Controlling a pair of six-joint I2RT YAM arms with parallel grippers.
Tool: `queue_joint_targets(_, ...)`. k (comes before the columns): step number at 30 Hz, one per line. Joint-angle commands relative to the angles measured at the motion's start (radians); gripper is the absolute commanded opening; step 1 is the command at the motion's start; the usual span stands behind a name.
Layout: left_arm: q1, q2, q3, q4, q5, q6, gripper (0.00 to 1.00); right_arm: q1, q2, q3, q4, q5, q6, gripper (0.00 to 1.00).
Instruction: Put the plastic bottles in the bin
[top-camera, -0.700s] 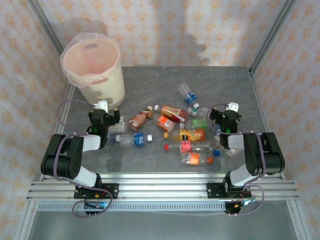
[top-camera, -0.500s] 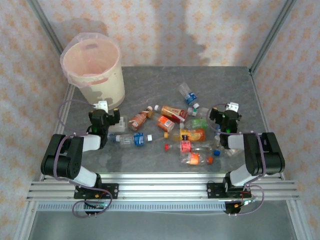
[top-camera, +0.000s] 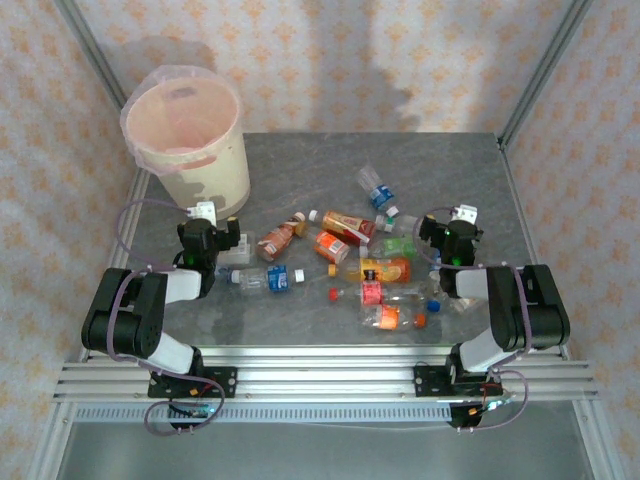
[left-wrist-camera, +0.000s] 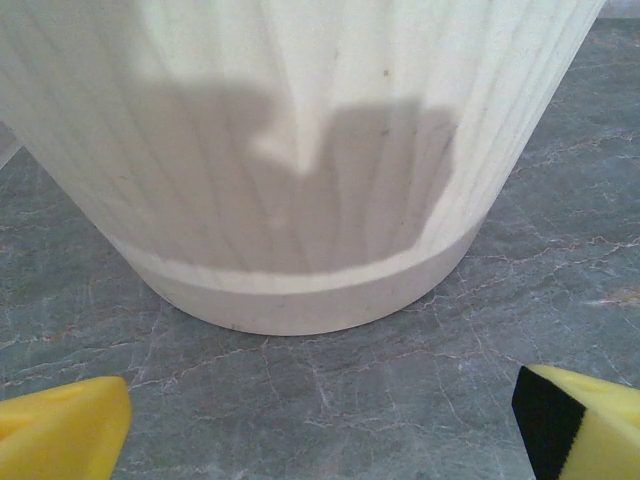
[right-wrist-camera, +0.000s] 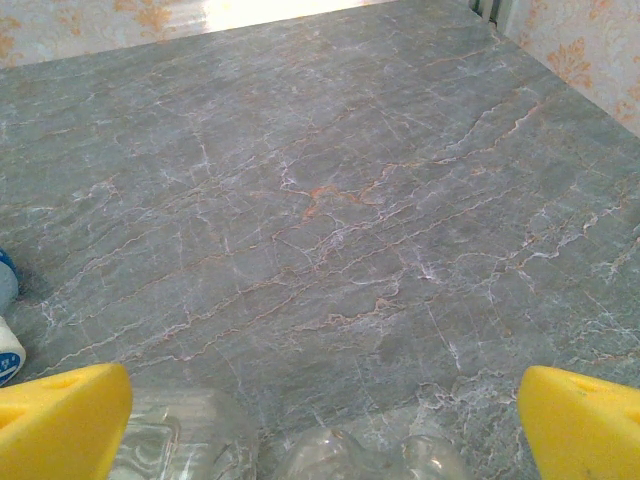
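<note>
Ten or so plastic bottles (top-camera: 385, 268) lie scattered across the middle of the bench (top-camera: 300, 170) and toward its near right, between my two arms. My left gripper (left-wrist-camera: 320, 425) is spread wide, facing the foot of the bin (left-wrist-camera: 300, 150), which stands at the far left corner; the bottles are off to its right. My right gripper (right-wrist-camera: 320, 425) is spread too, with clear bottle bodies just under its yellow fingertips (right-wrist-camera: 60, 425). From overhead I can see the bin's pink liner, which the left wrist camera misses. The bottles are small, clear or orange, with coloured labels.
</note>
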Motion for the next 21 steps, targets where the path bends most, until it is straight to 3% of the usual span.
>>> queue_joint_targets(1,-0.003,-0.009,0.016,-0.011,-0.007,0.015,1.00,0.001,0.003,0.014,0.001,-0.007,-0.009,0.99)
queue_joint_targets(10,0.008,-0.114,-0.006,-0.052,-0.129,-0.050,1.00,0.000,-0.009,0.033,-0.041,0.007,-0.004,0.99)
queue_joint_targets(21,0.010,-0.406,0.009,-0.261,-0.192,-0.083,1.00,0.001,-0.200,0.114,-0.318,0.039,0.011,0.99)
